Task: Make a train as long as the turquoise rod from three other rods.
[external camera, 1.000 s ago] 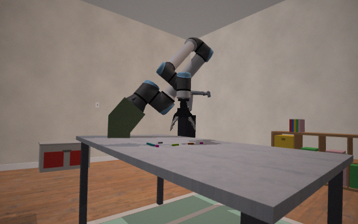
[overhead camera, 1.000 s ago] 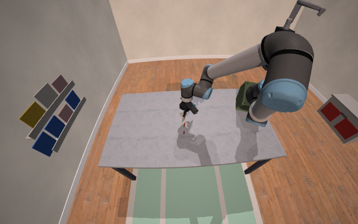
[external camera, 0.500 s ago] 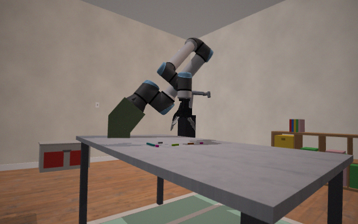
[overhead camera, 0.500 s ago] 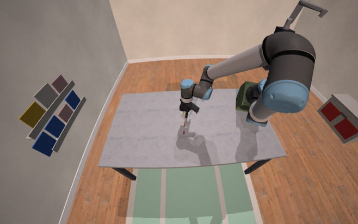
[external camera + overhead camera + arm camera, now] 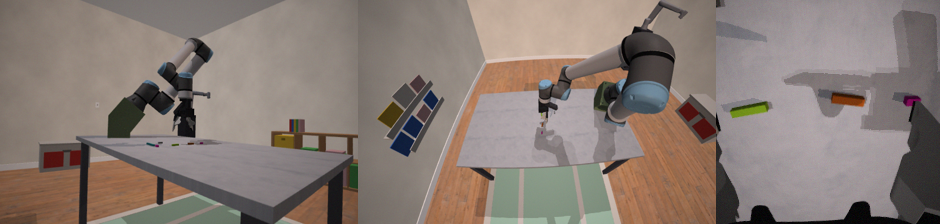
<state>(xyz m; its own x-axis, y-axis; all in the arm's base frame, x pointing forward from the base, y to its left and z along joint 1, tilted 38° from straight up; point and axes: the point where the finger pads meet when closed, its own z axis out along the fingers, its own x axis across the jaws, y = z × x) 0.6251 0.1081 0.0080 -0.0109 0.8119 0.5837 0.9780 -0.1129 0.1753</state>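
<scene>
My gripper point(image 5: 184, 124) hangs open and empty a little above the grey table, over the row of small rods. In the wrist view a lime rod point(image 5: 749, 109) lies at the left, an orange rod point(image 5: 848, 99) in the middle and a magenta rod point(image 5: 912, 99) at the right, all flat and apart from each other. From the side, the turquoise rod point(image 5: 150, 144) lies at the left end of the row with a second magenta rod point(image 5: 156, 145) at its end. A grey rod point(image 5: 160, 142) lies behind them, then the lime point(image 5: 175, 144), orange point(image 5: 190, 143) and magenta point(image 5: 201, 142) rods.
The arm's green base point(image 5: 601, 96) stands on the table's far right side. A shelf with coloured boxes point(image 5: 313, 141) stands off the table. A red-fronted cabinet point(image 5: 696, 118) stands on the floor to the right.
</scene>
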